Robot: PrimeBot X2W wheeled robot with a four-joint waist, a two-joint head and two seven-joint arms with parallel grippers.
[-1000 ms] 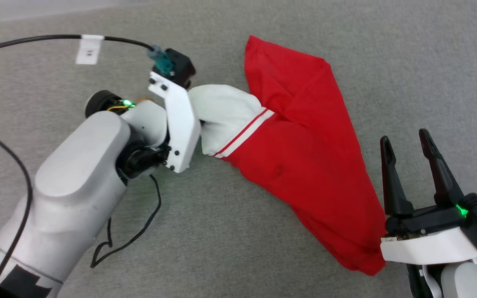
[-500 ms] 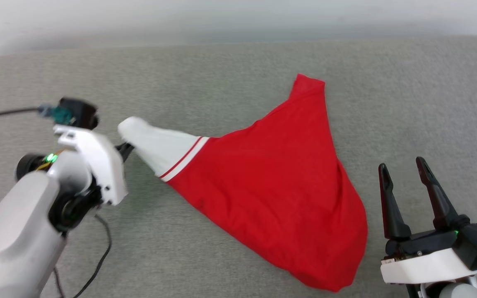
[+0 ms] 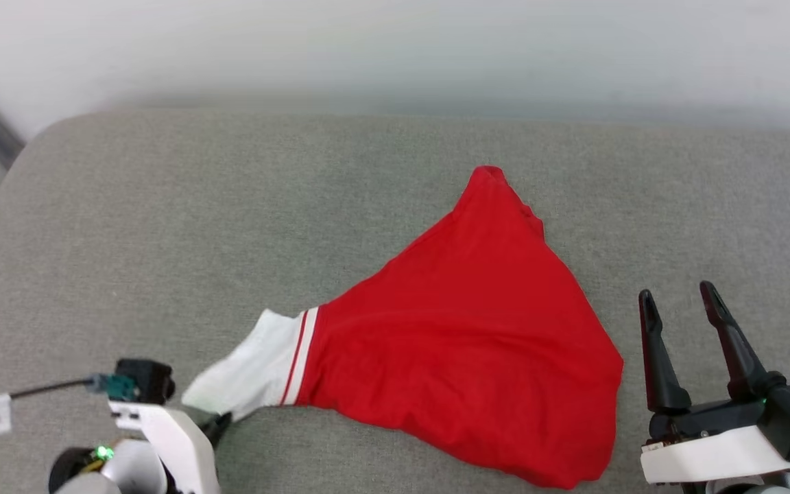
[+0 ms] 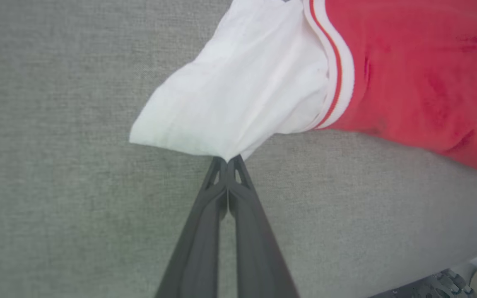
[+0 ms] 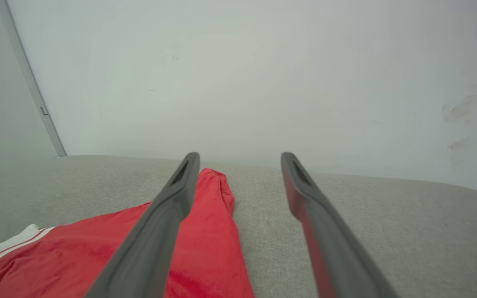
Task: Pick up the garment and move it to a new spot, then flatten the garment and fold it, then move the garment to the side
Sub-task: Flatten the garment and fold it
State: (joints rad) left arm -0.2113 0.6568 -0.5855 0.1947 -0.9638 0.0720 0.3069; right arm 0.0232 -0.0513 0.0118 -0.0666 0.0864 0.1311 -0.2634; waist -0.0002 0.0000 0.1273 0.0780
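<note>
My left end effector (image 4: 227,159) pinches the white sleeve of the garment (image 3: 463,357), which lies bunched on the grey bench (image 3: 162,206), apparently mid-move, with flattening, folding and setting aside left, near my spread, empty right end effector (image 3: 676,293).

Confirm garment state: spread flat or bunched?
Bunched: the garment lies as a creased triangle, one white sleeve pinched in the shut left gripper.

Bright, even light — soft shadow under garment (image 3: 477,357); far wall (image 3: 395,48) hazy, unfocused.
</note>
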